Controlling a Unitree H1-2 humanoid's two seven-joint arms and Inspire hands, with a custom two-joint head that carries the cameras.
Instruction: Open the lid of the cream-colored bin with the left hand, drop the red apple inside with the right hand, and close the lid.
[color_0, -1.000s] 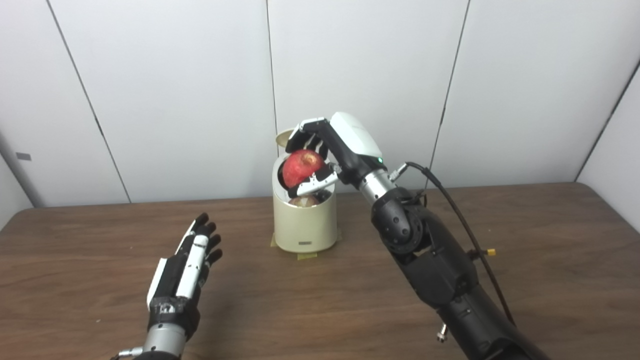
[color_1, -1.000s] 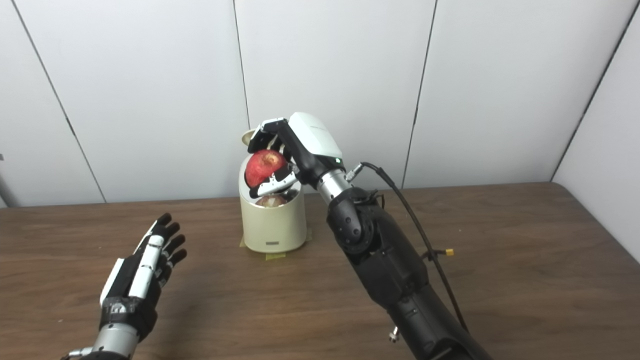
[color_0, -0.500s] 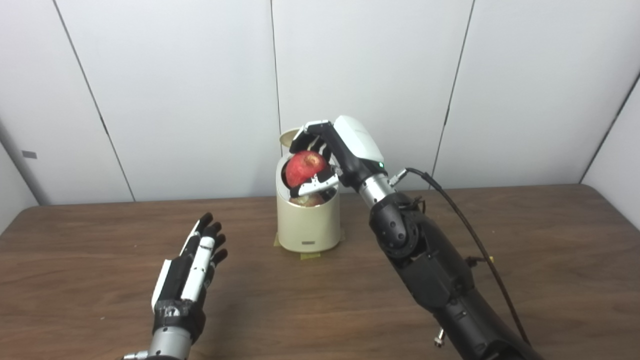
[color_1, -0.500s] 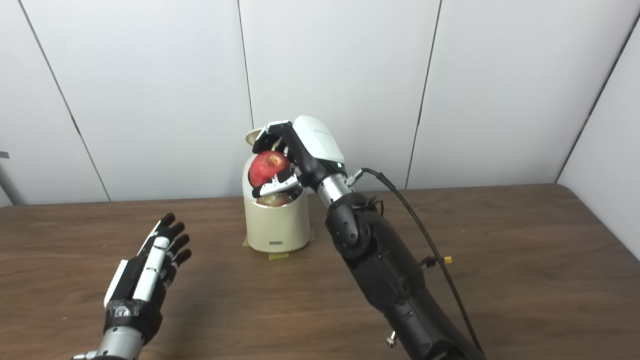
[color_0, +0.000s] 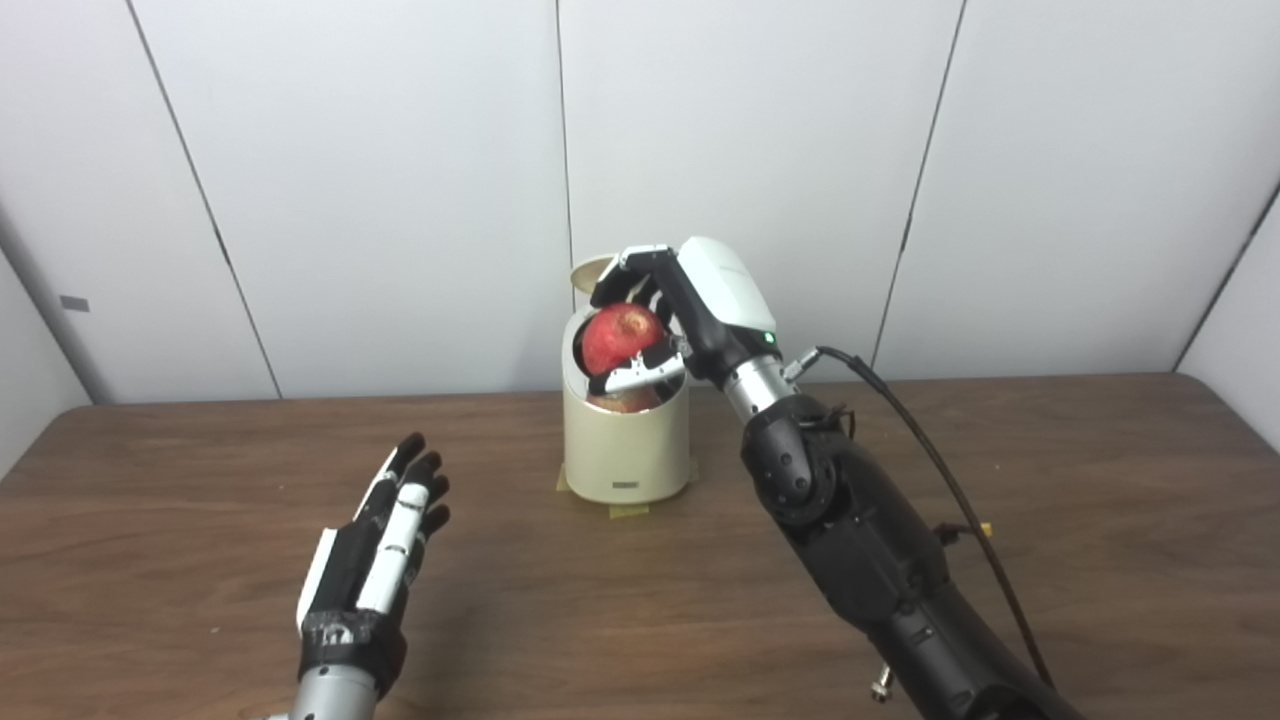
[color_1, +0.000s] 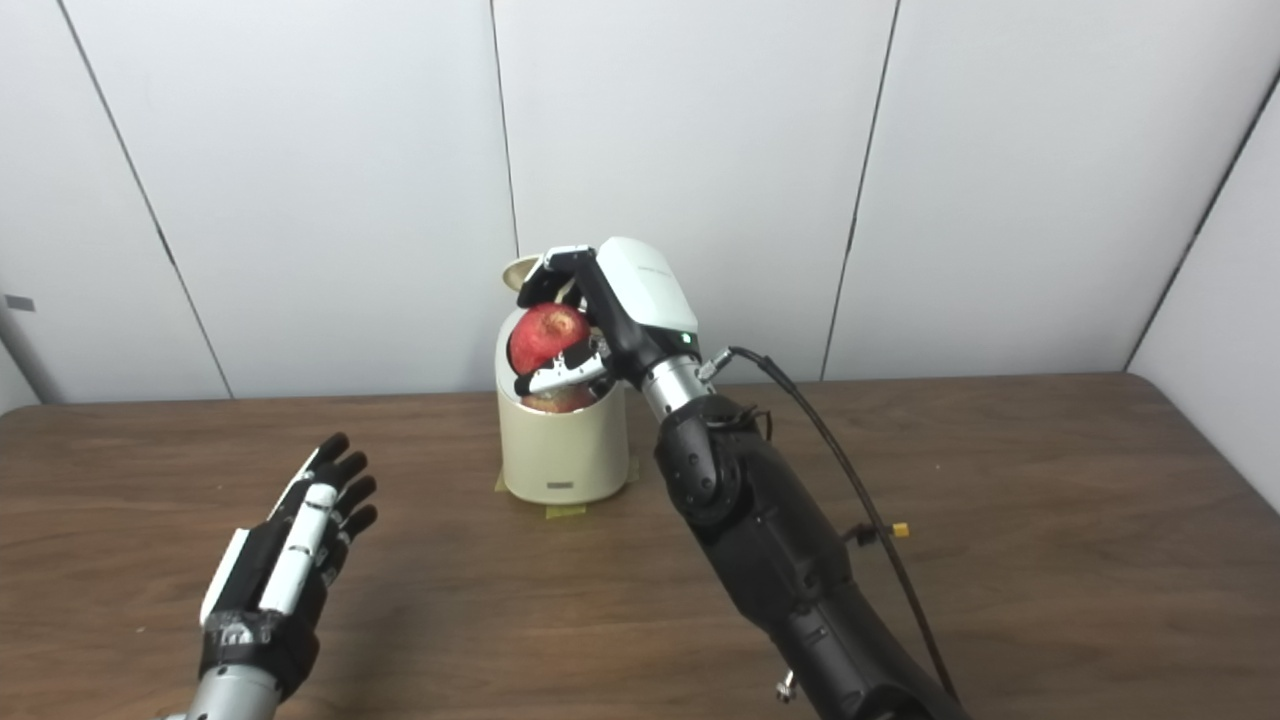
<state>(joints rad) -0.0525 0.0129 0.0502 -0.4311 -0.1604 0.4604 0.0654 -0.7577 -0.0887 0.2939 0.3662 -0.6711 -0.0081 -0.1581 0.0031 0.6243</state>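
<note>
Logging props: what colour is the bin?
Cream bin, clearest in the left eye view.

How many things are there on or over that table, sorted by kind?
Bins: 1, the cream bin, its lid open.
Fruit: 1, a red apple in the right robot hand.
Robot hands: 2, the left robot hand open.
Total: 4.

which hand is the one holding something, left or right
The right hand: its fingers are closed around the red apple at the open mouth of the cream bin. The left hand is empty, fingers spread, above the table.
</note>
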